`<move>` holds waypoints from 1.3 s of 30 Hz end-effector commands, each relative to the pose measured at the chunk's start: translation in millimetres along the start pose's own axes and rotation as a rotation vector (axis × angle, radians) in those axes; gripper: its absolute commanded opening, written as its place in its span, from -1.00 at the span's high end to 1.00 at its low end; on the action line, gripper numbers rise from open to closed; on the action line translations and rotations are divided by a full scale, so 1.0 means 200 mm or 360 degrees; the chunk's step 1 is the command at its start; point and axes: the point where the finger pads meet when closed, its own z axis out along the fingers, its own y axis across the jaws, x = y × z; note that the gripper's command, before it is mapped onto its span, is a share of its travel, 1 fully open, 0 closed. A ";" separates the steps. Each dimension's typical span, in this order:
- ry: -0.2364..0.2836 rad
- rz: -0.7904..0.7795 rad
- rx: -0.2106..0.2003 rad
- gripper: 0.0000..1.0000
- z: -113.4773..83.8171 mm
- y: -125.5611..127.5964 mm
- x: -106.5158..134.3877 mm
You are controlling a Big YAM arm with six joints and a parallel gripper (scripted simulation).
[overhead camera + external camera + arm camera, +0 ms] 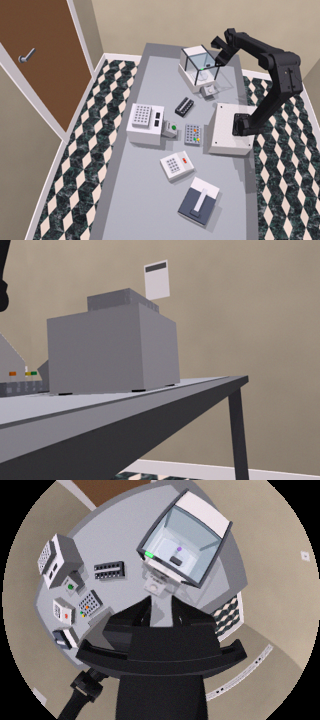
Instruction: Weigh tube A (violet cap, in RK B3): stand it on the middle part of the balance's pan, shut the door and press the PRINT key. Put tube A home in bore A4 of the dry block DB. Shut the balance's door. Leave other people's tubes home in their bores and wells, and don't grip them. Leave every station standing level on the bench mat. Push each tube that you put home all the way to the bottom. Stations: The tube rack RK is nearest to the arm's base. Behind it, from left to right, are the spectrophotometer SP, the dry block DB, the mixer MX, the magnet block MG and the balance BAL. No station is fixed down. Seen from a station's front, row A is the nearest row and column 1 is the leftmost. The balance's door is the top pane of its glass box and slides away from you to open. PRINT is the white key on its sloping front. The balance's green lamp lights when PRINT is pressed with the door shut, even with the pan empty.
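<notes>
Tube A's violet cap (179,549) shows through the glass of the balance (189,78) (205,510); the tube seems to stand on the pan (196,76), its body hard to see. The balance's door (197,58) (175,560) covers the box top, its dark handle (208,65) near the front. The green lamp (201,69) (149,554) is lit. The white PRINT key (210,90) (153,587) is on the sloping front. My gripper (218,64) (161,598) is partly open and empty, near the balance's front right top edge in the top view. The dry block (185,169) shows no tube in its bores.
The rack (193,144) holds tubes with orange (194,130), green (194,139) and yellow (198,139) caps. The magnet block (184,106) (109,570) lies between rack and balance. The mixer (146,135) and spectrophotometer (209,186) stand farther left from the arm.
</notes>
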 end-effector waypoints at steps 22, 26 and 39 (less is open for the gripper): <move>0.0315 -0.1231 -0.0275 0.40 0.10 -0.18 -0.32; 0.0372 -0.1429 -0.0329 0.40 0.12 -0.20 -0.36; 0.0431 -0.1627 -0.0435 0.40 0.15 -0.21 -0.31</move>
